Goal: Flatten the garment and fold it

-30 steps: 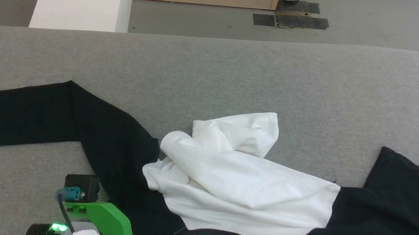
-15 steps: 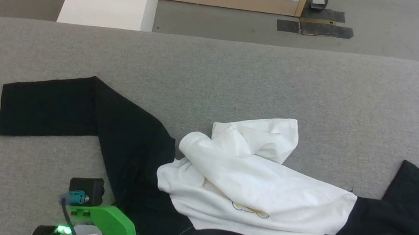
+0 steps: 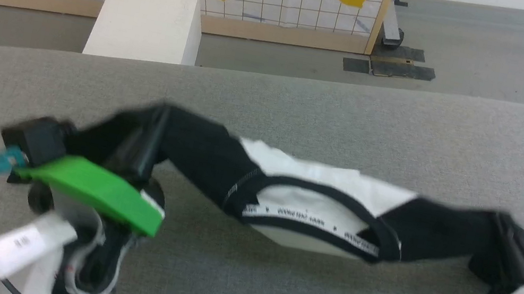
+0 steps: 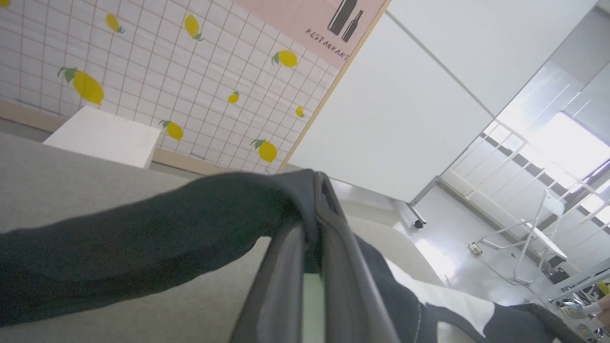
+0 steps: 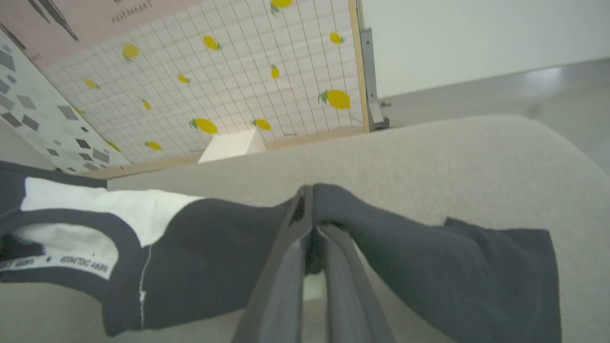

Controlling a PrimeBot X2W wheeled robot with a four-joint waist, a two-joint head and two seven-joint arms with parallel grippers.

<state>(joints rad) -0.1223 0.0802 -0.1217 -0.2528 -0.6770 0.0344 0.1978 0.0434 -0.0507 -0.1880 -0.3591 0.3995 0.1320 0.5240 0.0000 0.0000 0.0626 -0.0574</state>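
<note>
1. Holding the shirt (image 3: 321, 176) stretched in the air just above the counter (image 3: 302, 100), both arms grip it by its black sleeves. The collar (image 3: 312, 226) sags toward the counter between them.
2. The left end effector (image 4: 318, 186) is clamped together on black sleeve cloth. The right end effector (image 5: 309, 193) is pinched tight on the other sleeve, whose loose end droops toward the counter.
3. The step in hand looks like spreading the shirt flat. Both grips should sit at the same height above the counter and pull apart evenly, so the white body hangs untwisted.
4. Lower it over the middle of the counter, letting the hanging hem touch first. Then draw the shirt across the counter so the body lays out smooth.
5. Pull gently: each grip is a narrow pinch on soft cloth, which may slip or stretch.
</note>
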